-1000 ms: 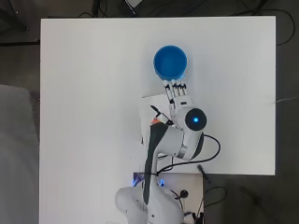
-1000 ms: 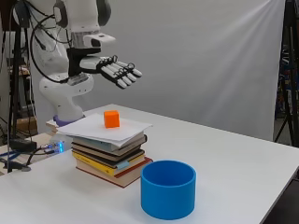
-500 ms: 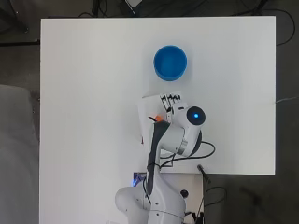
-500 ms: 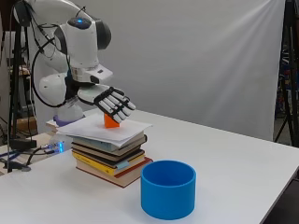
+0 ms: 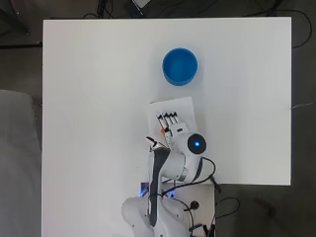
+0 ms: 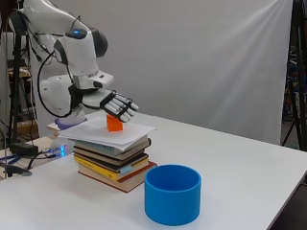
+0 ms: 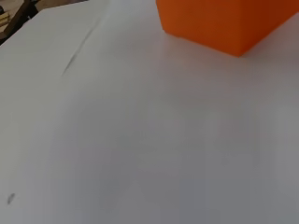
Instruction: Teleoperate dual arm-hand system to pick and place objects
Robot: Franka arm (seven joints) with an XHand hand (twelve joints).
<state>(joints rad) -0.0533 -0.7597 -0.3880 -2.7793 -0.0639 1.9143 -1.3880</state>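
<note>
A small orange cube [image 6: 114, 123] rests on a white sheet [image 6: 129, 134] that tops a stack of books [image 6: 112, 163]. The hand [image 6: 115, 104] hovers just over the cube, palm down, fingers straight and a little spread, holding nothing. From overhead the hand [image 5: 170, 126] covers nearly all of the cube [image 5: 163, 132], of which only an orange sliver shows. The wrist view shows the orange cube [image 7: 224, 23] very close on the white sheet [image 7: 140, 140]. A blue round bowl [image 5: 180, 66] stands empty farther up the table; it is the blue bowl [image 6: 172, 194] in front of the books in the side view.
The white table [image 5: 89, 98] stretches wide to the left and right of the books. Cables and a lit blue unit [image 6: 58, 150] lie by the arm's base. A dark stand [image 6: 298, 72] is at the far right beyond the table.
The hand has drawn back from near the blue bowl and come down over the orange cube on the books. Its fingers stay straight.
</note>
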